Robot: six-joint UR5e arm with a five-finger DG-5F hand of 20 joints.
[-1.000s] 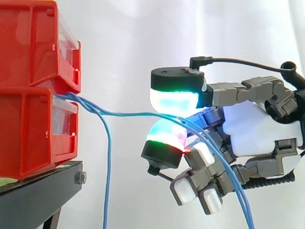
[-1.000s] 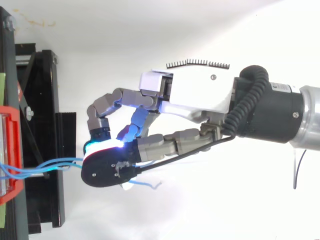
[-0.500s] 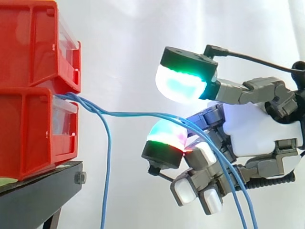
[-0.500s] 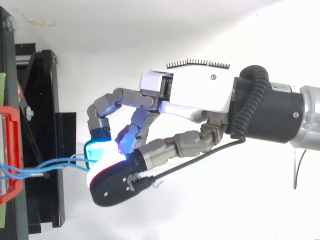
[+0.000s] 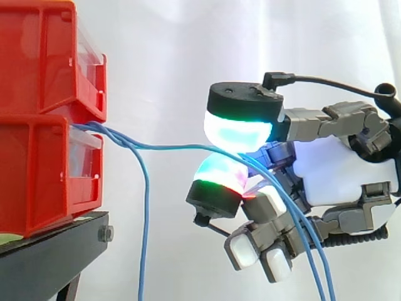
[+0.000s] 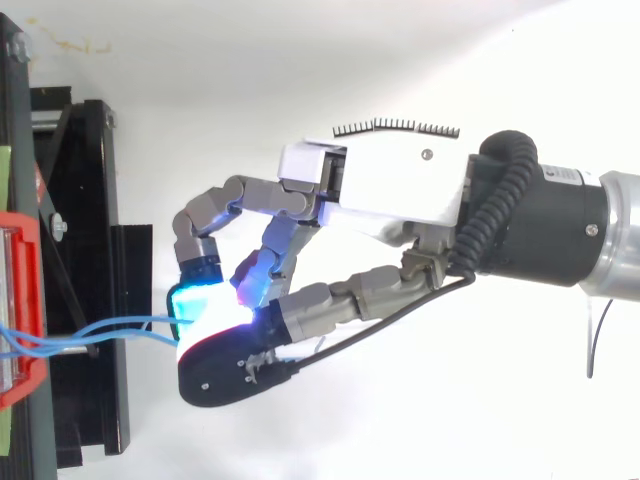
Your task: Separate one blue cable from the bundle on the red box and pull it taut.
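The bins (image 5: 37, 125) are bright red, with clear, pale drawer fronts. The cables (image 5: 188, 148) are light blue, all one plain shade. The stand (image 5: 56, 251) is black, with a dull grey bolt head (image 5: 105, 234). The curtain (image 5: 163, 63) is plain white. The hand (image 5: 341, 169) has a white palm shell and grey finger links, and its smaller tips are white. Its two large fingertips (image 5: 238, 128) are black-backed and glow cyan and green over white. The lower one has a red band at its edge. In the top view, a row of fine black teeth (image 6: 395, 127) lines the white shell. The wrist (image 6: 540, 225) is black and the arm (image 6: 622, 240) silver-grey.
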